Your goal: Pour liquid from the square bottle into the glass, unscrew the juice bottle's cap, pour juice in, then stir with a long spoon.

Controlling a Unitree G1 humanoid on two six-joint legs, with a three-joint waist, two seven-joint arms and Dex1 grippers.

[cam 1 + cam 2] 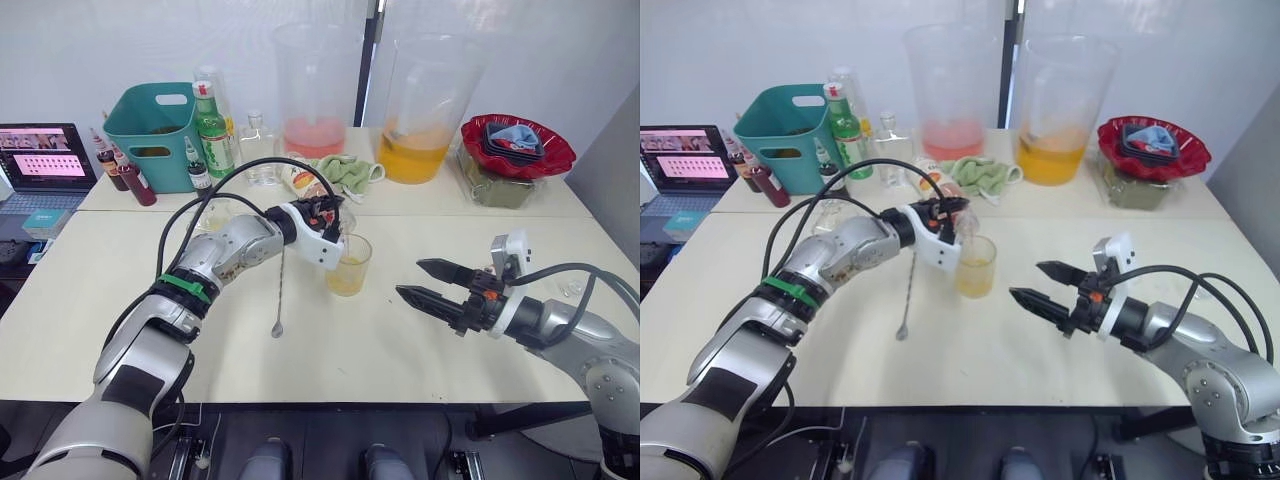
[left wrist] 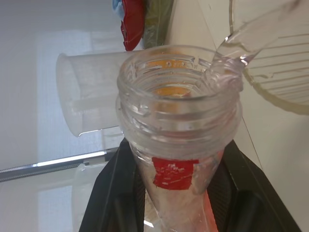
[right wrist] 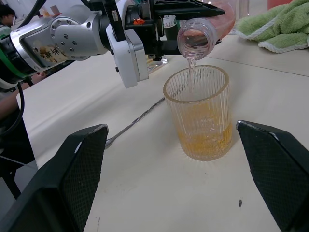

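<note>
Left gripper is clamped on the juice bottle, holding it tipped nearly on its side with its uncapped mouth over the glass at the centre of the head views; a thin pale stream falls from the mouth into the glass, which is ribbed and holds yellow-orange liquid in its lower part. Right gripper hovers lower right of the glass, fingers spread wide apart with nothing between them. Just left of the glass, the long spoon lies flat on the cream table, its bowl toward the bottom edge.
</note>
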